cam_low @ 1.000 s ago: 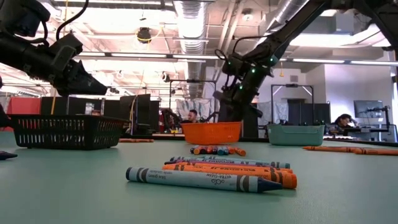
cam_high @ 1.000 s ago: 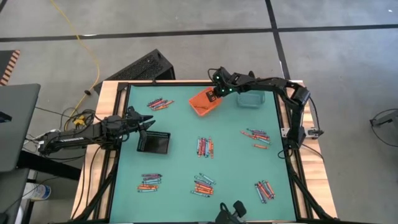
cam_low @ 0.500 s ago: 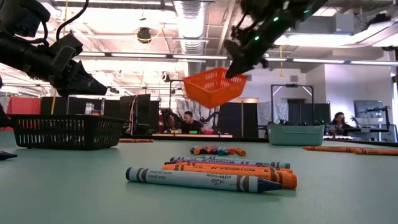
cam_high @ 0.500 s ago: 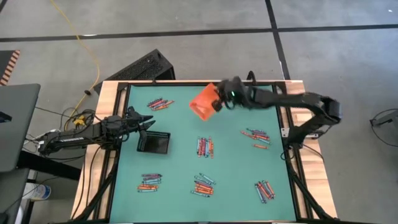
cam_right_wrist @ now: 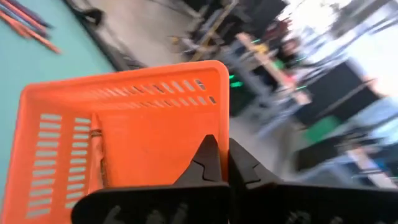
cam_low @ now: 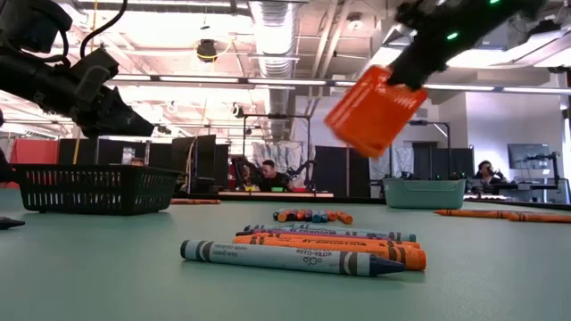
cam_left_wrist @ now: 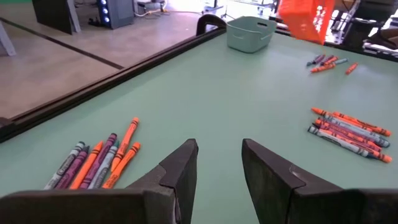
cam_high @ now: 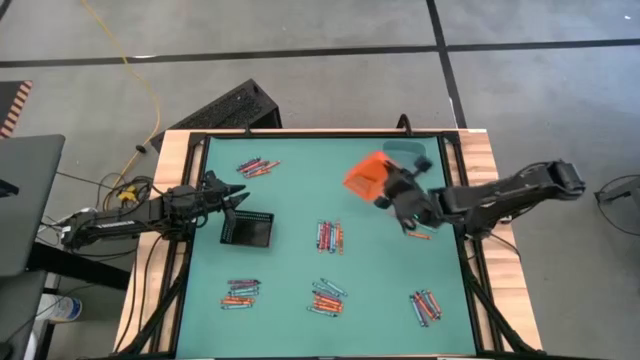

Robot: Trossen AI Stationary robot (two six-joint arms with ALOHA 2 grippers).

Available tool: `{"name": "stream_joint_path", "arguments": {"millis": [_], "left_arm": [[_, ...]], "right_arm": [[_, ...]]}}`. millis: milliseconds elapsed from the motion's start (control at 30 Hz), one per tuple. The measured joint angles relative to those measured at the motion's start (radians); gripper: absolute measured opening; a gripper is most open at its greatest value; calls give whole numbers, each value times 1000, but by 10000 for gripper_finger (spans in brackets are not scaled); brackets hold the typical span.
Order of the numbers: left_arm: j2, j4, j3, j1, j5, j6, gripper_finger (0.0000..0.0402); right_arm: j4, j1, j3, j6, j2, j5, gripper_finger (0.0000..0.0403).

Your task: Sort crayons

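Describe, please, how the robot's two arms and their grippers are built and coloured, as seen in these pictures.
Both arms are dark, slim and jointed. The left gripper has two thick, matt black fingers with rounded, wedge-like tips. The right gripper ends in black, pointed fingers. Small green lights glow on the right arm near its wrist, and dark cables run along the left arm.

Crayons (cam_high: pixel 329 236) in scattered, seemingly mixed-colour clusters

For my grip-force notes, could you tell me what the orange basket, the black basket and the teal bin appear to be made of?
Orange basket, held in the air by the right gripper: probably thin moulded plastic, matte, with slotted walls.
Black basket: likely plastic too, an open lattice you can see through.
Teal bin: looks like solid, smooth plastic with rounded corners and a slight sheen.
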Motion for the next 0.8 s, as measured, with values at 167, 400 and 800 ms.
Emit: {"name": "stream_joint_path", "arguments": {"millis": [167, 400, 800], "left_arm": [[0, -1, 0, 0, -1, 0, 116], [0, -2, 0, 0, -1, -1, 116], [0, -1, 0, 0, -1, -1, 116]], "right_arm": [[-167, 203, 0, -67, -48, 185, 0], [-227, 341, 0, -295, 10, 330, 0], [-359, 296, -1, -589, 274, 331, 0]]}}
